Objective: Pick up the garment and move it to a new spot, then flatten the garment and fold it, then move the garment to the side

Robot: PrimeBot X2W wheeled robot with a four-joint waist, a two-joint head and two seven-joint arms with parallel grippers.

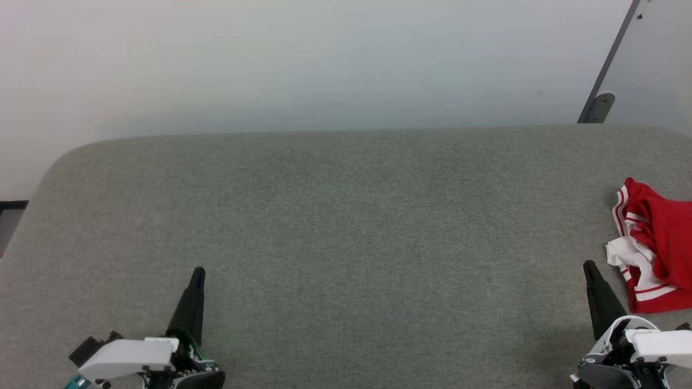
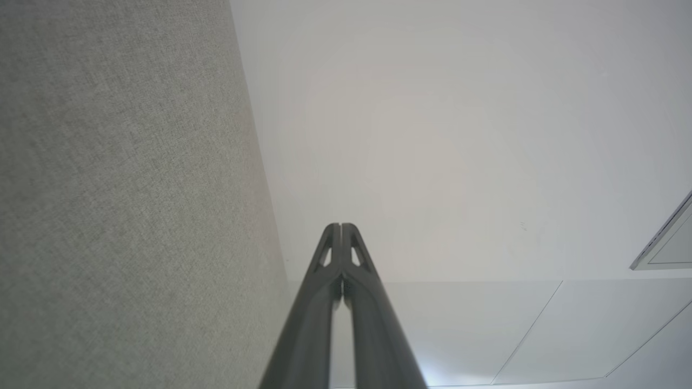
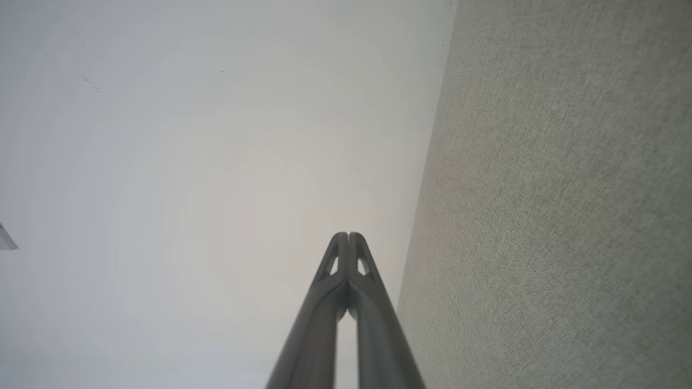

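Observation:
The garment point(image 1: 657, 248) lies crumpled at the right edge of the grey fabric-covered table point(image 1: 346, 227) in the head view; it is red with white and striped trim, and the frame cuts part of it off. My right gripper point(image 1: 588, 266) is shut and empty, its tips just left of the garment's near white folds, apart from them. My left gripper point(image 1: 198, 272) stands shut and empty at the lower left, far from the garment. In the left wrist view the left gripper point(image 2: 340, 226) has its fingers pressed together, as does the right gripper point(image 3: 348, 235) in the right wrist view.
A white wall rises behind the table's far edge. A grey slanted bar with a foot bracket point(image 1: 597, 108) stands at the back right. The table's far left corner is rounded, with a dark strip point(image 1: 11, 208) beyond its left edge.

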